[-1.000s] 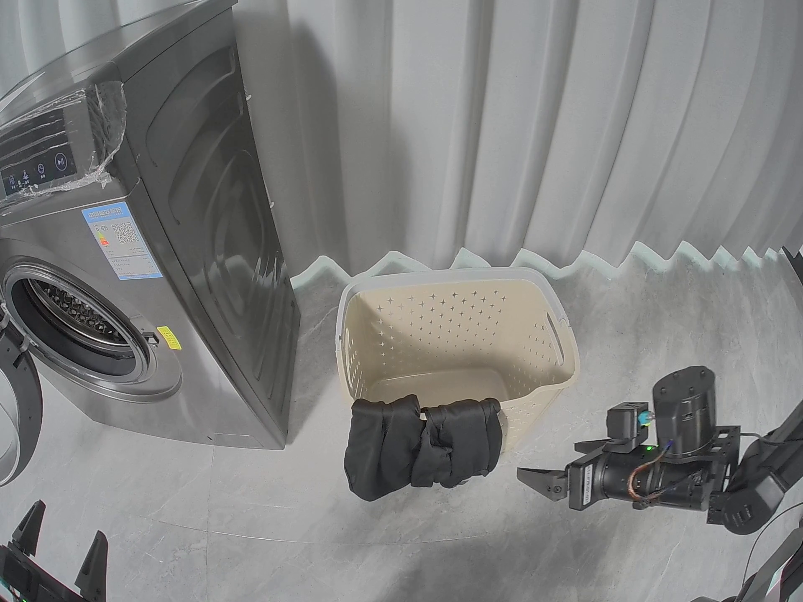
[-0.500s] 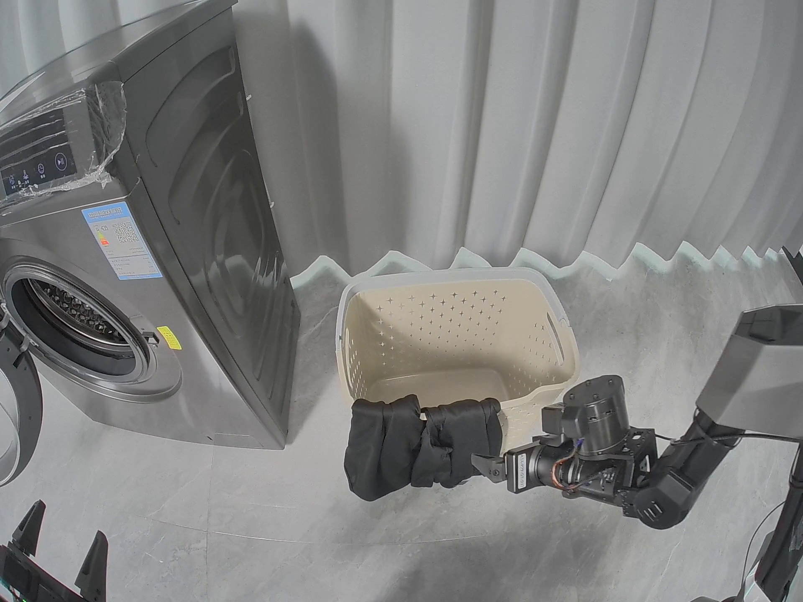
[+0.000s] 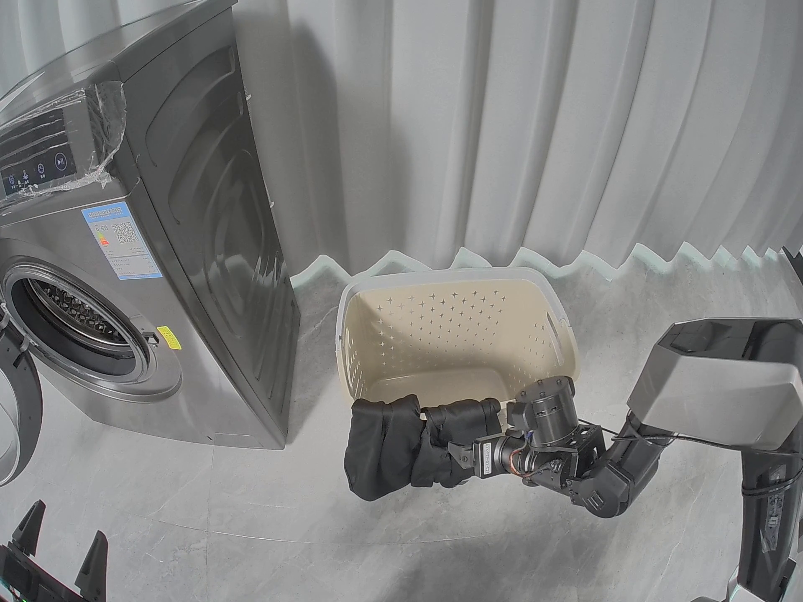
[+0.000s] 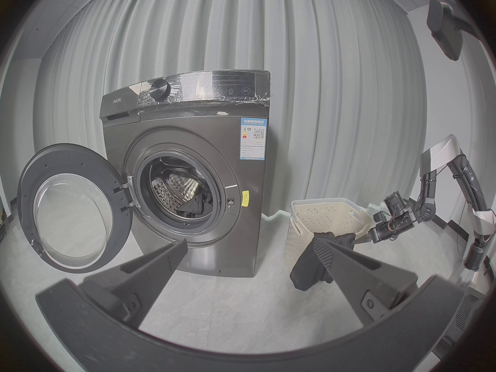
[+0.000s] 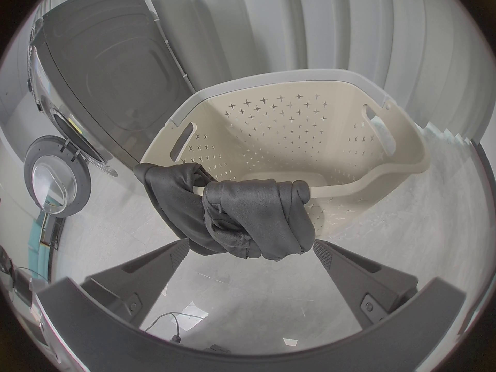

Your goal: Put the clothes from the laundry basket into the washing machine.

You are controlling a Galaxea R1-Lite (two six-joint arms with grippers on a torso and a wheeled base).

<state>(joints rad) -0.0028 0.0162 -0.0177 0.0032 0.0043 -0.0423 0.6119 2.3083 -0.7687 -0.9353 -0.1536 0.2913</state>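
Item: dark garment [image 3: 422,449], bunched in two lumps and draped over the near rim of the laundry basket [image 3: 456,276], with most of its bulk hanging down the outside wall toward the floor [image 3: 251,495]. Long axis: along that rim, running between the robot's left and right.

Right end effector [image 3: 456,453]: level with the garment's right-hand lump and at it, pointing leftward roughly along the garment's length. Fingers spread wide, holding nothing; in the right wrist view they stand either side of the lump. Contact with the cloth cannot be told.

Left end effector [image 3: 65,530]: low and near the robot, well apart from the basket, fingers apart, empty.

Washing machine [image 3: 192,211]: to the left of the basket, door [image 4: 67,207] swung open, drum [image 4: 178,192] accessible, something dark already inside.

Judgement: the right arm is by far the nearer. The grasp likely depends on the fingers reaching round the lump before closing, and on lifting it clear of the rim.
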